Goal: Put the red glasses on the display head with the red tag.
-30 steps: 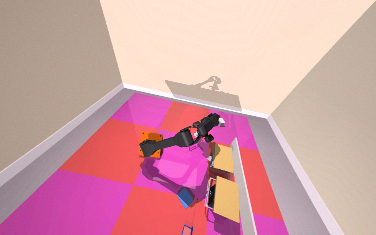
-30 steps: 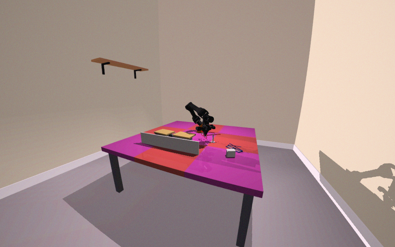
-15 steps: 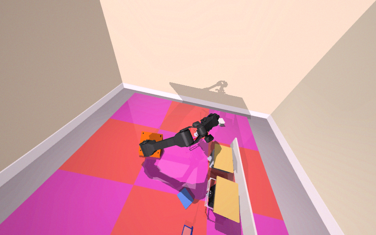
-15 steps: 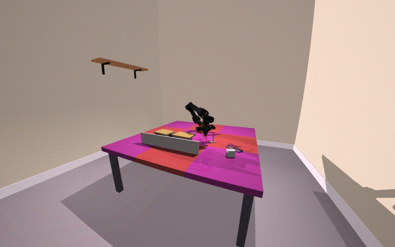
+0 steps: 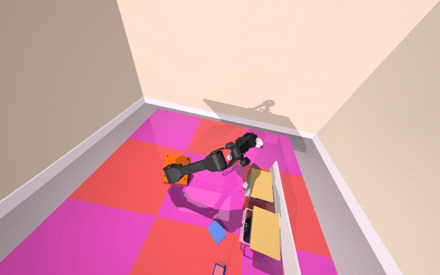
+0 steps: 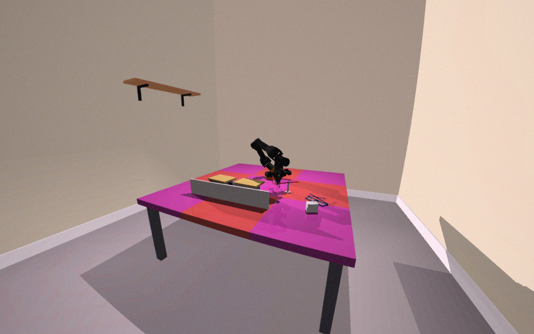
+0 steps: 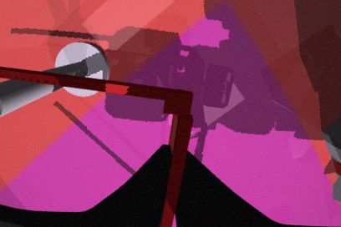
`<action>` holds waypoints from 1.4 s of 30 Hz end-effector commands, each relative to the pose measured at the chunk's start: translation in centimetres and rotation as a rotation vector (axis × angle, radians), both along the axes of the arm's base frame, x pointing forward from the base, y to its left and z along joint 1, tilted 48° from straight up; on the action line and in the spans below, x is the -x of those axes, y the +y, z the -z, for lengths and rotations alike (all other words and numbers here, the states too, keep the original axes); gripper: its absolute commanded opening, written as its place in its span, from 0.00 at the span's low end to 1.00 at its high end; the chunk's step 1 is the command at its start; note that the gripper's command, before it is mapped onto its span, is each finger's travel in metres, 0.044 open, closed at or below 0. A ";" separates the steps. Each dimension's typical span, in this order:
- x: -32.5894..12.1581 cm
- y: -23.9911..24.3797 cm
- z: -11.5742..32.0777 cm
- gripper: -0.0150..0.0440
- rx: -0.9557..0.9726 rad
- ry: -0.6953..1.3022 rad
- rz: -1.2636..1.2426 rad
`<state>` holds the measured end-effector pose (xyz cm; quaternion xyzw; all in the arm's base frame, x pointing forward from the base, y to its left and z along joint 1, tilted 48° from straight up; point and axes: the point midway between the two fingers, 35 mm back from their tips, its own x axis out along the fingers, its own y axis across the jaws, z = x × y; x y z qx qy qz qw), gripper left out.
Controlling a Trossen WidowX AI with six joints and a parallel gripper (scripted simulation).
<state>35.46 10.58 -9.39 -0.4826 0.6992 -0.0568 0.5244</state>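
In the top view we see our black arm (image 5: 193,166) reaching from its orange base plate (image 5: 186,178), left of two tan-topped display stands, with a blue square (image 5: 216,232) on the nearer part of the table. In the exterior view our gripper (image 6: 277,180) hangs above the table (image 6: 227,224), between the gray panel (image 6: 229,194) and a white cube (image 6: 311,207). In the wrist view our pincer is closed on the red glasses (image 7: 180,138), raised near a white-footed post (image 7: 71,57).

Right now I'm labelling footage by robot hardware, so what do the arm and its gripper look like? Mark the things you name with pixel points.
The arm (image 5: 197,164) (image 6: 261,158) is matte black, with chunky, rounded joint housings and thick straight links. The gripper (image 7: 172,153) has black fingers that taper towards their tips. I can't make out markings or cables.
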 end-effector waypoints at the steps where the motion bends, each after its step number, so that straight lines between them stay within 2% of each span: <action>1: -0.4 0.1 0.0 0.25 0.001 -0.002 -0.006; 9: -0.6 0.6 -0.2 0.25 0.000 -0.002 -0.006; 22: -0.8 4.7 -3.6 0.25 -0.002 -0.001 -0.006; 28: -0.7 4.9 -3.8 0.25 -0.002 0.008 -0.014; 42: 0.8 6.5 -2.4 0.25 0.001 0.353 -0.336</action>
